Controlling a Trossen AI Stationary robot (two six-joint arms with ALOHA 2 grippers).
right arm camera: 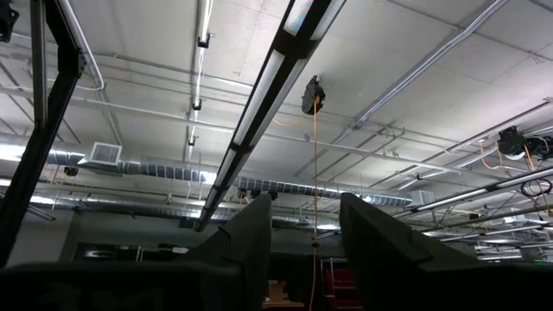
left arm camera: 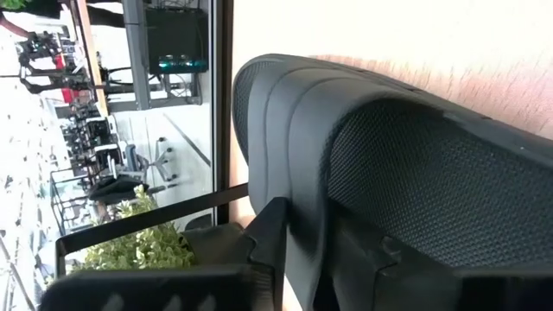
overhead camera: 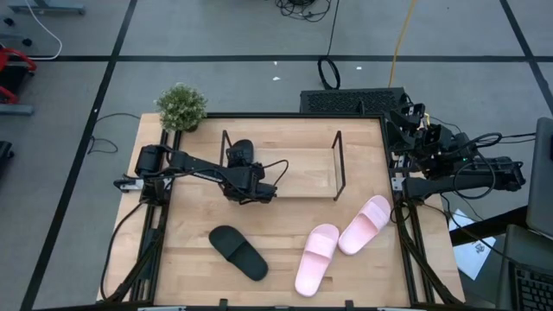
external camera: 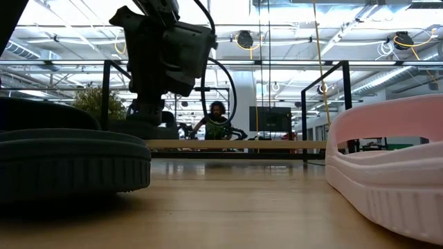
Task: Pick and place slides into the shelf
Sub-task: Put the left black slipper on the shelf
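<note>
I have the left gripper [overhead camera: 244,173] clamped on a black slide [overhead camera: 241,154], holding it at the left end of the shelf [overhead camera: 339,164] so it seats against the end rods. Its mate, the other black slide [overhead camera: 238,251], lies in front of my gripper; the pink pair [overhead camera: 340,242] lies off to its side. My right gripper [right arm camera: 298,233] waits off-table, fingers apart, pointed at the ceiling.

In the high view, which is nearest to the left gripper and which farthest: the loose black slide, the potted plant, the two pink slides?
From the left gripper, at the shelf's left end:
1. Matte black slide lying loose on the wooden table, toward the front edge.
2. Small green potted plant, at the back left corner.
3. Pair of light pink slides, front right; farthest.
</note>
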